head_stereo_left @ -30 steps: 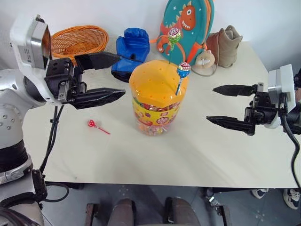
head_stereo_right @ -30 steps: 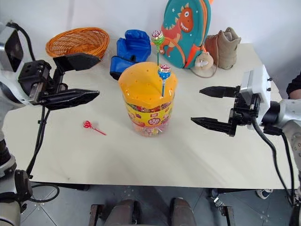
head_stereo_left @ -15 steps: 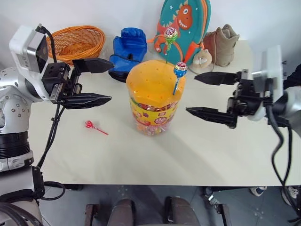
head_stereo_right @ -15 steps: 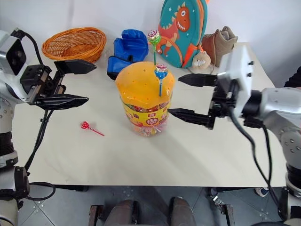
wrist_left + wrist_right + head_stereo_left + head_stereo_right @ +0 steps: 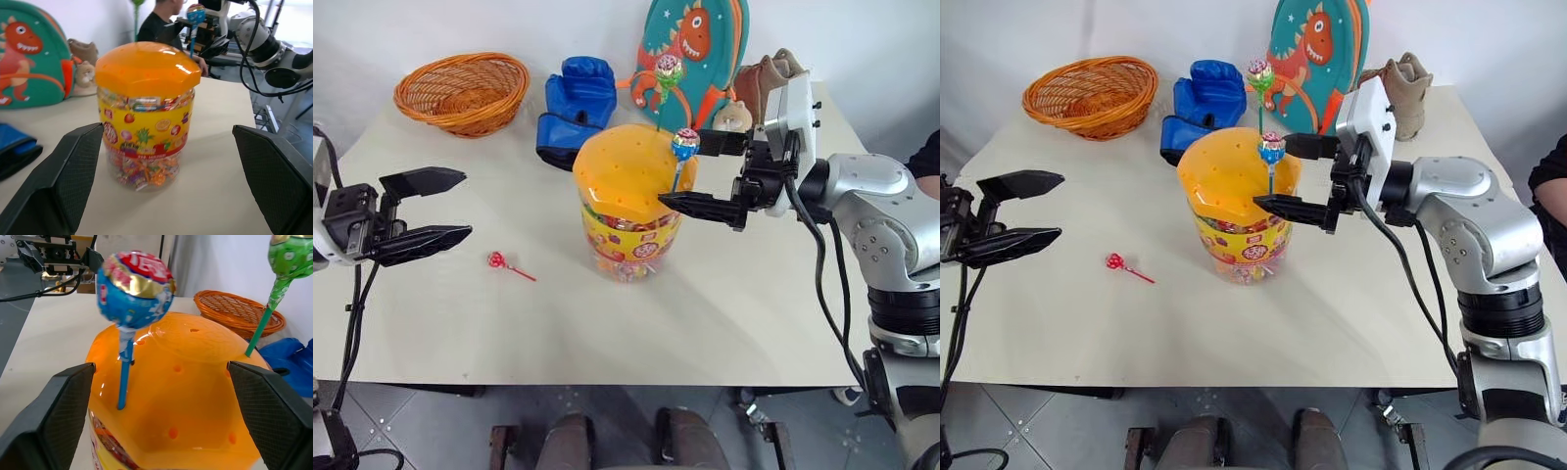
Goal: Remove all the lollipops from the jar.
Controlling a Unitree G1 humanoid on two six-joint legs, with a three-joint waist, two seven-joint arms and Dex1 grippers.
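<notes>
Centrally on the counter (image 5: 754,313) stands the jar (image 5: 633,201), blue-stick lollipop (image 5: 684,144) and green-stick lollipop (image 5: 668,70) upright in its orange lid; a red-stick lollipop (image 5: 496,259) lies nearer the left edge. Right claw (image 5: 690,171) brackets the blue one, fingers apart; left claw (image 5: 460,206) gapes, empty.

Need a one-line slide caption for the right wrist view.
Open right gripper nearing blue-stick lollipop standing in the jar lid.

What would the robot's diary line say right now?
right claw: open around blue-stick lollipop | left claw: open, empty | jar: two lollipops standing | red lollipop: on table
</notes>
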